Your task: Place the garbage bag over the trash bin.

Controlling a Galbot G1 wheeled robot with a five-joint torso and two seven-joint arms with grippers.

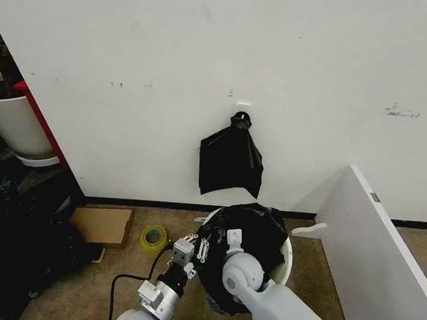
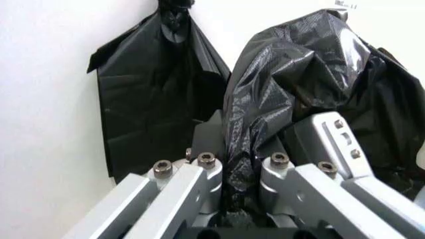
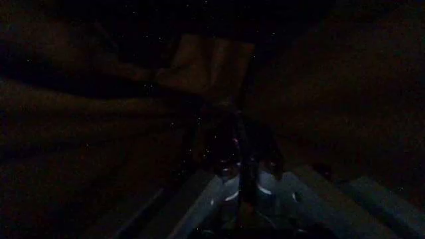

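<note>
The glossy, crinkled black plastic garbage bag (image 1: 256, 229) billows over the mouth of the round white plastic trash bin (image 1: 288, 262), which stands upright on the floor near the white wall (image 1: 206, 57). The left hand (image 2: 242, 174) pinches a fold of bag. The right hand (image 3: 239, 169) is buried in it; its grip cannot be told. A white board (image 1: 383, 252) stands close on the right.

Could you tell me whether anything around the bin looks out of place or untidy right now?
The garbage bag is held up over the trash bin rather than spread over its rim. The left gripper is shut on a fold of it. A roll of tape lies loose on the floor.
</note>
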